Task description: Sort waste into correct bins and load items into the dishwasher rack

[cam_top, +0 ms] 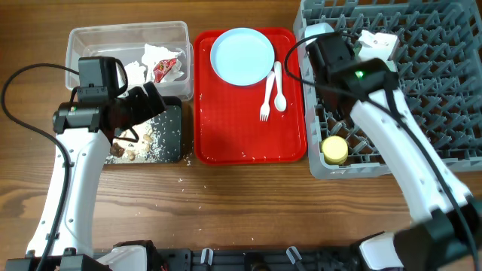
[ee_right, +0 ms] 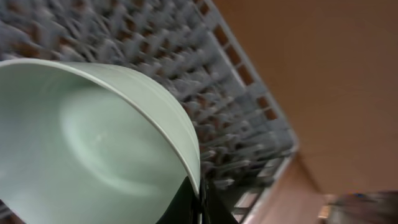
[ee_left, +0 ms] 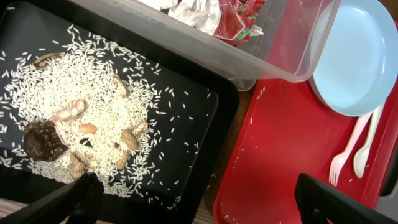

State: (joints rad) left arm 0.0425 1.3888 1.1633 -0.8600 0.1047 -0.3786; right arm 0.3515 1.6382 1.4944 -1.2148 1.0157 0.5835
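Over the black tray (ee_left: 186, 106) of rice and scraps (ee_left: 81, 93), the left gripper (cam_top: 147, 105) hangs wide open, empty. Further right, the right gripper (ee_right: 196, 205) is clamped on the rim of a pale bowl (ee_right: 93, 143) above the grey rack (cam_top: 429, 90); I would lower it edge-down between pegs (ee_right: 224, 118) before letting go.

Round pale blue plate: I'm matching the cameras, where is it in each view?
Overhead: round pale blue plate at top centre, on the flat red tray.
Left wrist: top right corner, on the same tray.
Right wrist: not in it; that pale bowl is different.
Shared landmark: the red tray, overhead and left wrist.
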